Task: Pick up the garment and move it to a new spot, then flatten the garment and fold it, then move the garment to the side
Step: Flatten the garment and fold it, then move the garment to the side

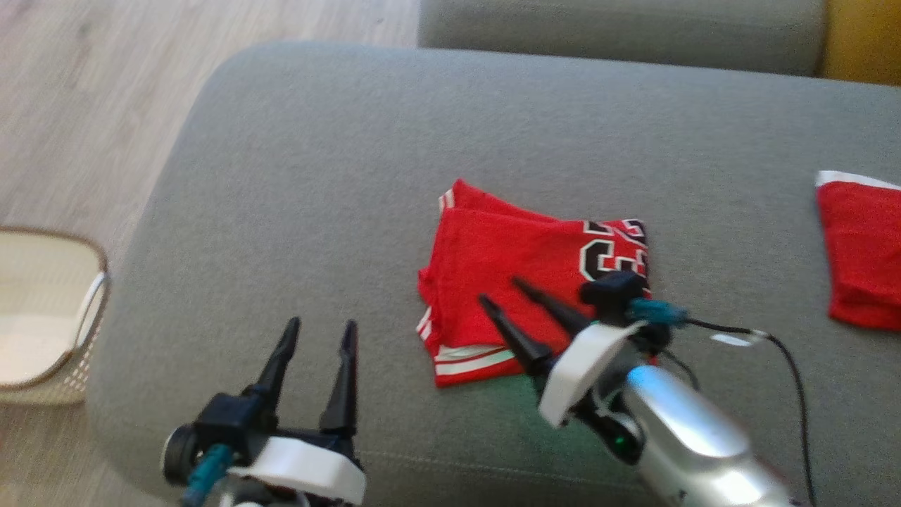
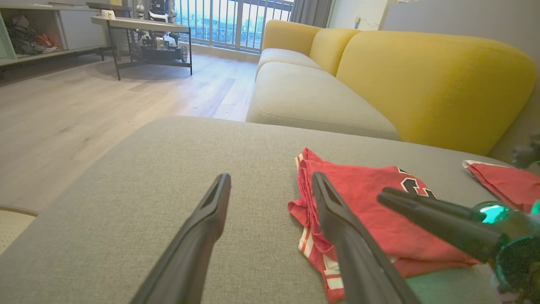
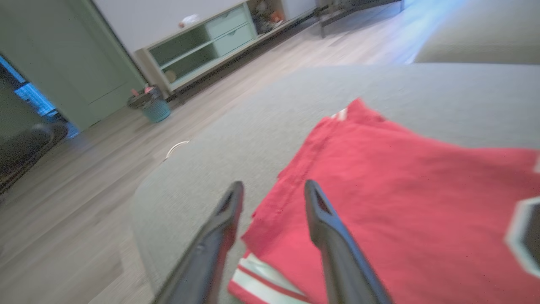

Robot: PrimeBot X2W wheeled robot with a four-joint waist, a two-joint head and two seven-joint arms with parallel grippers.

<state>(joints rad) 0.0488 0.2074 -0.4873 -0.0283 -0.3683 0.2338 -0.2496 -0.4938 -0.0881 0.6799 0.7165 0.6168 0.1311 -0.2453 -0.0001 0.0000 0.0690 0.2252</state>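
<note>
two arms, one clearly nearer; the right gripper (image 1: pixel 500 290), fingers spread and empty, hangs over the folded red jersey (image 1: pixel 507 246), which lies mid-cushion on the grey sofa seat (image 1: pixel 317 176); the left gripper (image 1: pixel 321 324), likewise spread and empty, hovers over bare cushion to the jersey's left; a sideways move probably falls to the right arm.

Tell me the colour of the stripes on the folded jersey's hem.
White stripes on the red jersey; the left wrist view shows them best.
</note>
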